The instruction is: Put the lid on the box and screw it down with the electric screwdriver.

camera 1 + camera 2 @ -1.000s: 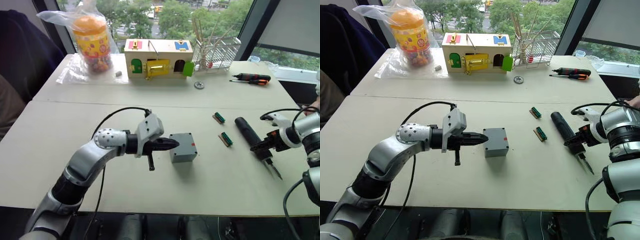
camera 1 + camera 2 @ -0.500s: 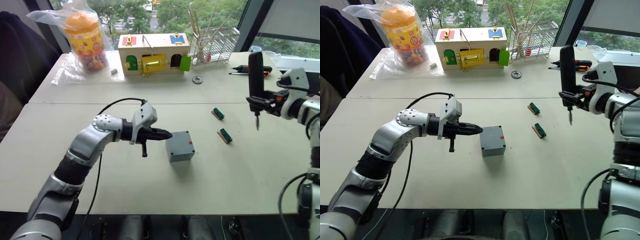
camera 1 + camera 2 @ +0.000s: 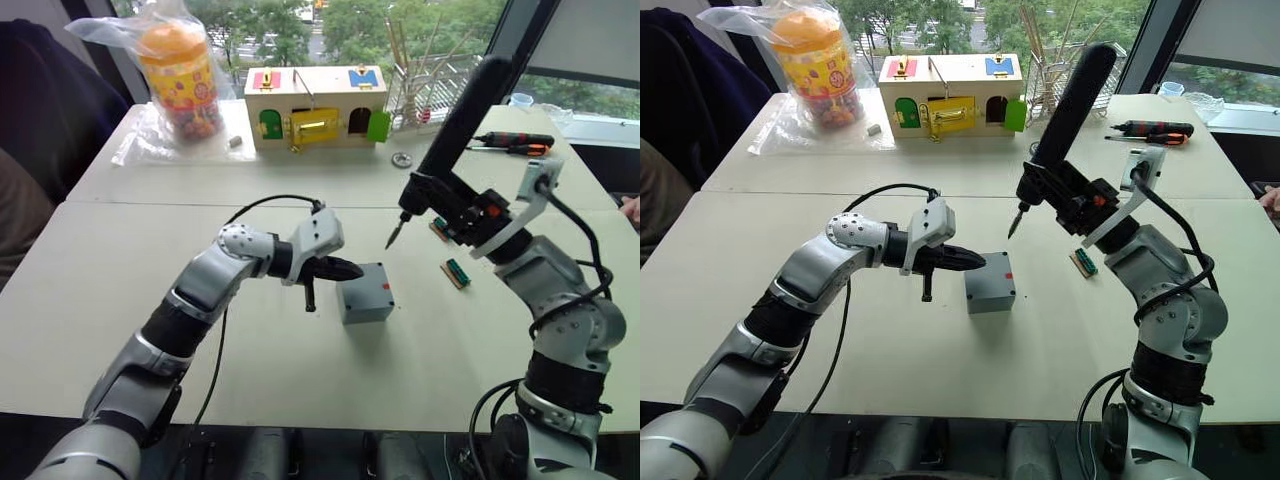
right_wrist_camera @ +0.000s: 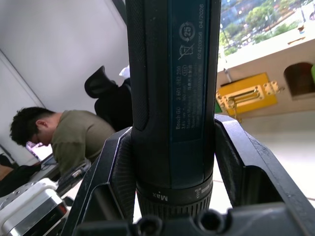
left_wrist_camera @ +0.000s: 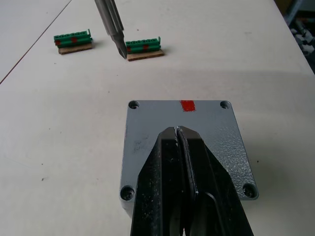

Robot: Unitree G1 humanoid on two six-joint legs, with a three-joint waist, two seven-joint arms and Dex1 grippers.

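The grey box stands mid-table with a red mark on its top. The grey lid lies on top of it, with a screw hole in each corner. My left gripper is shut with nothing in it, and its tips are over the middle of the lid. My right gripper is shut on the electric screwdriver. The tool is held tilted. Its bit points down, above and just beyond the box's far side, apart from the lid.
Two green connector blocks lie right of the box. At the back stand a wooden box with coloured doors, a bagged jar, a wire rack and hand screwdrivers. A person sits left of the table.
My right arm has swung the electric screwdriver from the right side in towards the box and tilted it. The left gripper stays shut at the lid.
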